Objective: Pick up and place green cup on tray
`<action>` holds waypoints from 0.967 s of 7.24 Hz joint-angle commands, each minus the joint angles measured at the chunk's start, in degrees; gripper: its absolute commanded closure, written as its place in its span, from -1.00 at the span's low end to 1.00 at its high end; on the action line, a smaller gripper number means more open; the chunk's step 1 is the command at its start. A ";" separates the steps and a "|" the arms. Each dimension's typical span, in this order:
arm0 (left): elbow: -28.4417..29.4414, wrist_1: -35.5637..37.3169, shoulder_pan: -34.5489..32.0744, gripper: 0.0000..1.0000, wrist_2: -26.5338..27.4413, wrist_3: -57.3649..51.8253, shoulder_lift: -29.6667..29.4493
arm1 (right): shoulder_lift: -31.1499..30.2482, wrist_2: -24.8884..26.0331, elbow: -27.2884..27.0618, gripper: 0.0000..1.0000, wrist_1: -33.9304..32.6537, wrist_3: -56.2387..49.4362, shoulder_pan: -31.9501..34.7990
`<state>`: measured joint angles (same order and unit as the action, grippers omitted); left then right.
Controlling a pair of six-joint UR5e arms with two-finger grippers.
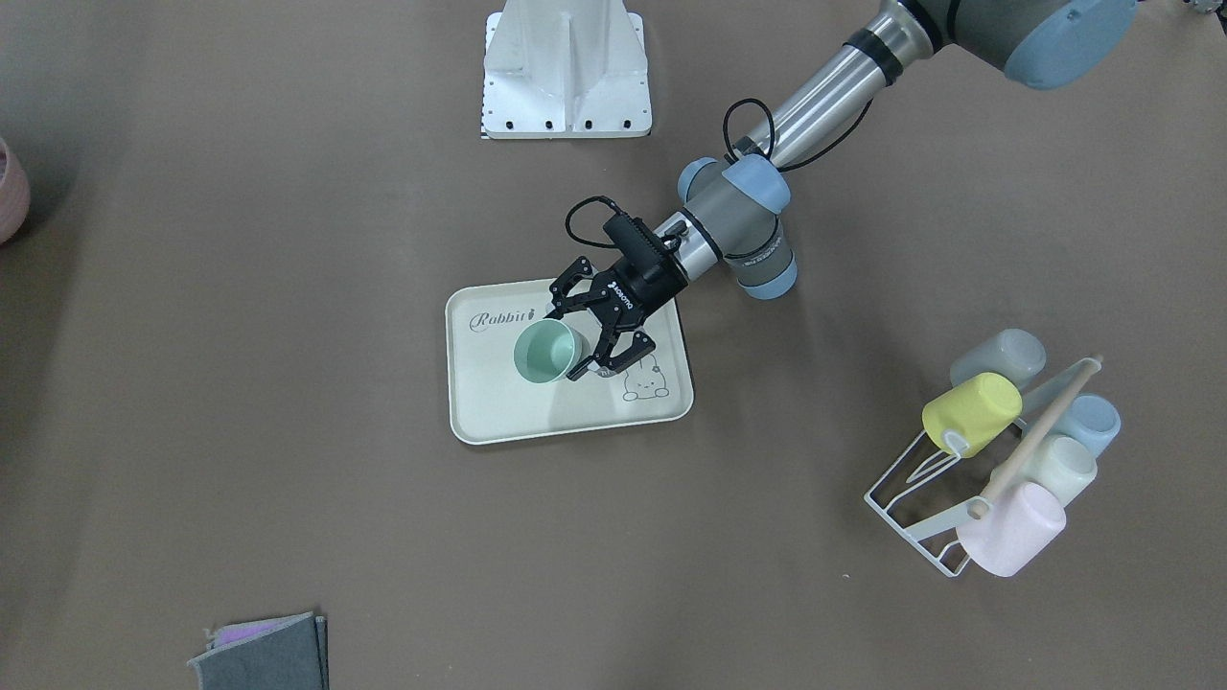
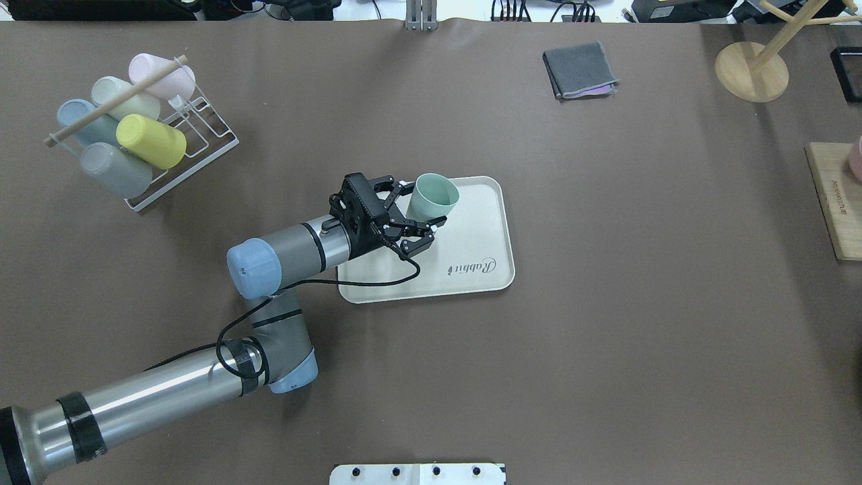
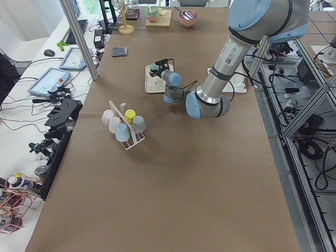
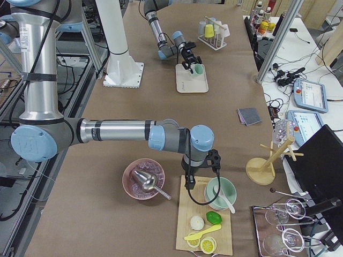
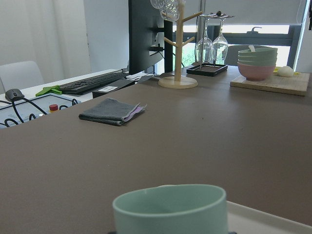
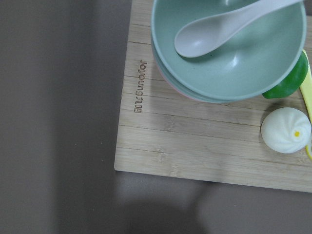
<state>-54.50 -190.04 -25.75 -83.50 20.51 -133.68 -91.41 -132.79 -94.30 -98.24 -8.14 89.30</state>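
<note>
The green cup (image 1: pixel 544 351) is tilted over the cream tray (image 1: pixel 498 412), close to the "Rabbit" script. My left gripper (image 1: pixel 567 342) reaches in low from the side. It is starting to open, one finger on each side of the cup, still touching the cup's sides. In the overhead view the green cup (image 2: pixel 434 196) is at the tray's (image 2: pixel 481 222) far edge, between the left gripper's (image 2: pixel 419 206) fingers. The left wrist view shows the cup's rim (image 5: pixel 169 204) close up at the bottom. My right gripper (image 4: pixel 213 163) hangs over a wooden board far from the tray; it is open.
A wire rack (image 2: pixel 178 145) with a yellow cup (image 2: pixel 151 141) and several pale cups stands at the far left. A folded grey cloth (image 2: pixel 580 69) lies beyond the tray. Under the right wrist is a wooden board (image 6: pixel 195 146) holding stacked bowls (image 6: pixel 229 44) with a spoon.
</note>
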 commanded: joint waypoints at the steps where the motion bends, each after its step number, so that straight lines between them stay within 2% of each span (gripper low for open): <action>1: 0.01 0.02 0.00 -0.97 0.09 -0.03 0.00 | 0.27 0.07 0.00 -1.00 -0.02 -0.03 0.00; 5: -1.30 0.11 -0.35 -0.97 -0.08 -0.12 0.09 | 0.18 0.16 0.00 -1.00 -0.02 -0.03 0.00; 6: -5.14 3.68 -0.61 -0.97 -0.25 0.23 0.00 | 0.27 0.16 0.00 -1.00 -0.02 -0.03 0.00; 7: -10.84 10.33 -1.14 -0.97 -0.26 0.58 -0.08 | 0.27 0.07 0.00 -1.00 0.06 -0.03 0.00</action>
<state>-59.71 -185.86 -26.39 -83.68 20.71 -133.68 -91.18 -132.65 -94.31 -98.24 -8.17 89.30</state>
